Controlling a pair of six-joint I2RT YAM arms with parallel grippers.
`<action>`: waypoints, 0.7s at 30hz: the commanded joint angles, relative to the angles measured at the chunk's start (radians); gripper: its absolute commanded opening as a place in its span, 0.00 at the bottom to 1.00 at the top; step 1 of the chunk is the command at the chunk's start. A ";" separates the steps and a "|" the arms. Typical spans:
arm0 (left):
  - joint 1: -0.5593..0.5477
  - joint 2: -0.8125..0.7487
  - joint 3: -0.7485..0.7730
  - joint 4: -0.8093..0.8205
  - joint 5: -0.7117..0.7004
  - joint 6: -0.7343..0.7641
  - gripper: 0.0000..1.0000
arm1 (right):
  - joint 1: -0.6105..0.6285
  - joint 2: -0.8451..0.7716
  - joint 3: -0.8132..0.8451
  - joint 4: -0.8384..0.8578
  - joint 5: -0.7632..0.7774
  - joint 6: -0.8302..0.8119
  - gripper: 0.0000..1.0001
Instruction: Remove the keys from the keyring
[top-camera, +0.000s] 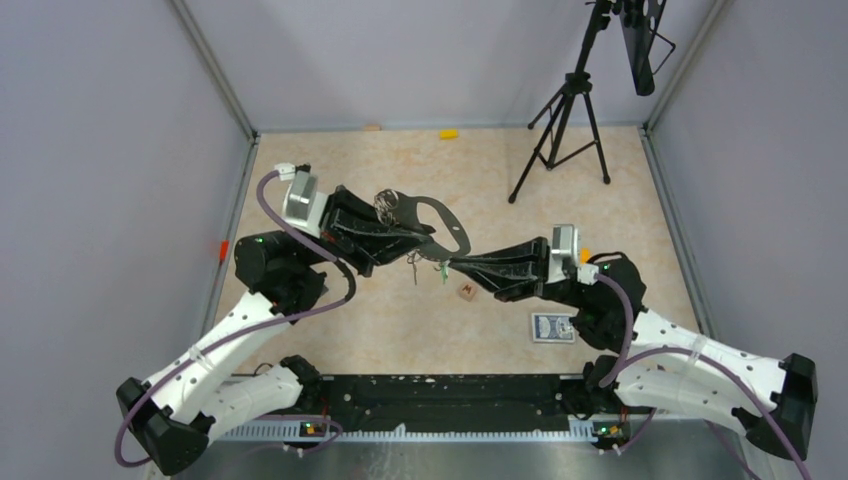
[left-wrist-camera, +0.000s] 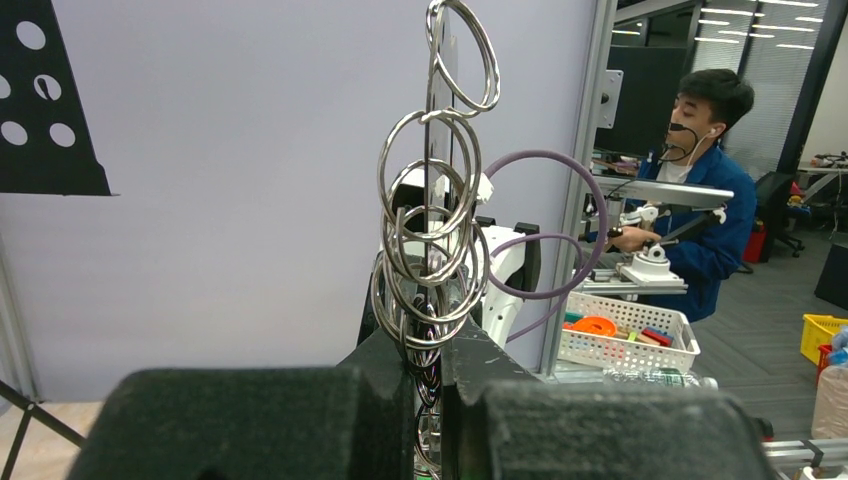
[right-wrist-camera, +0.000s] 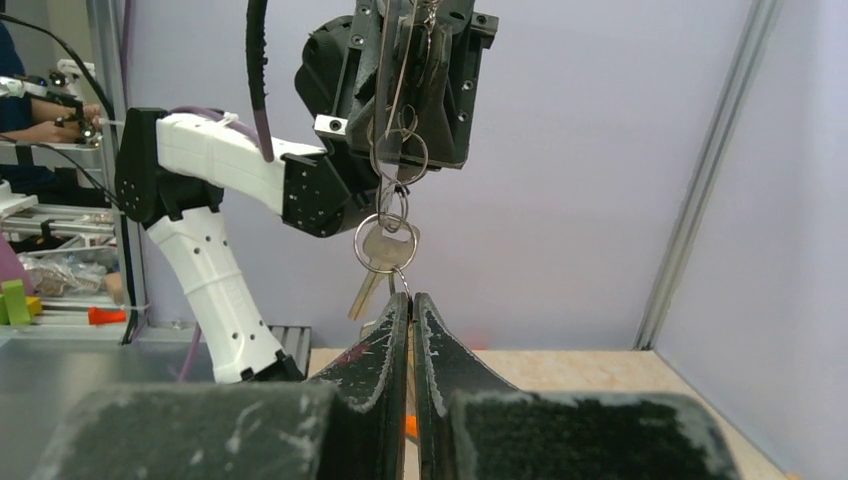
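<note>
Two arms: both lifted, meeting around the middle of the top view.
Left gripper: clamped nearly closed on the keyring, holding it up in the air. On the left wrist cam the loop stands edge-on between the fingers, with a stack of split rings hanging off it.
Right gripper: pressed together, tips right under the dangling bunch. I honestly can't tell if something thin is pinched in there or if it closed on nothing.
Keys: a silver key hangs from the rings at the centre of the right wrist view. The green-headed one shows just beside the right tips in the top view.
Progress: as far as I can see nothing is off yet, and I can't spot a loose key on the table.
Left to do: basically everything. Get a real grip on one key, work it round its split ring, then repeat for the others.
Risk: my guess is these thin keys slip out of the pinch.
</note>
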 joint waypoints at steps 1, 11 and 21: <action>0.002 -0.022 -0.012 0.066 -0.028 0.001 0.00 | -0.005 -0.014 -0.030 0.177 0.038 0.067 0.00; 0.002 -0.019 -0.027 0.087 -0.027 -0.014 0.00 | -0.004 0.038 -0.085 0.427 0.054 0.178 0.00; 0.002 -0.013 -0.028 0.123 -0.033 -0.050 0.00 | -0.005 0.093 -0.084 0.496 -0.125 0.082 0.00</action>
